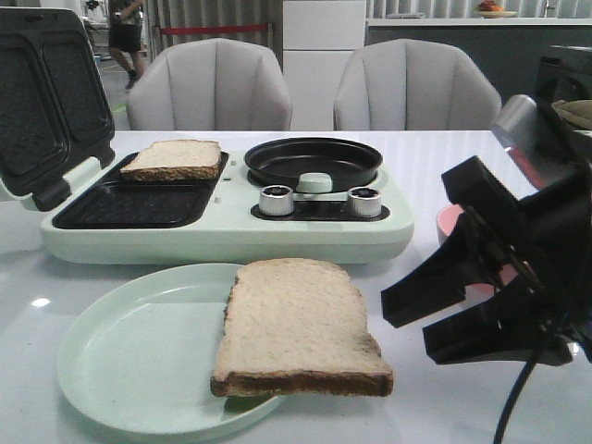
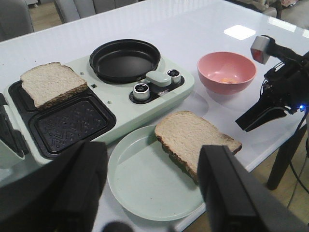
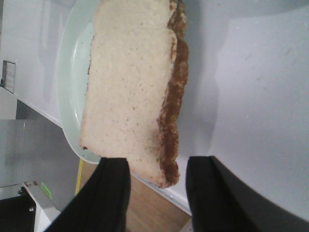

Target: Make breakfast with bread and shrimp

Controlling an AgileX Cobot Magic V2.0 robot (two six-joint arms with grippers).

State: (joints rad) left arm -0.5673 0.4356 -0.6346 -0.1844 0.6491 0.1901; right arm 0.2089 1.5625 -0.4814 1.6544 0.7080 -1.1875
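1. The right hand (image 1: pixel 442 314) is matte black, with broad, flat, angular fingers (image 1: pixel 421 289).
2. A thin black cable (image 1: pixel 514 400) hangs below it.
3. A silver-grey block (image 2: pixel 261 49) (with a reddish face) caps its wrist.
4. A small blue light (image 2: pixel 300 107) glows there.
5. The left hand (image 2: pixel 152 193) has the same black, blocky fingers (image 2: pixel 231 191).

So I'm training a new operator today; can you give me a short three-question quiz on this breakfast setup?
1. True or false: both bread slices lie on the plate.
2. What colour is the bowl?
3. The right gripper is: A) shut on bread, B) open, empty.

Key:
1. False: one slice overhangs the plate's rim, the other slice lies in the sandwich maker.
2. Pink.
3. B.
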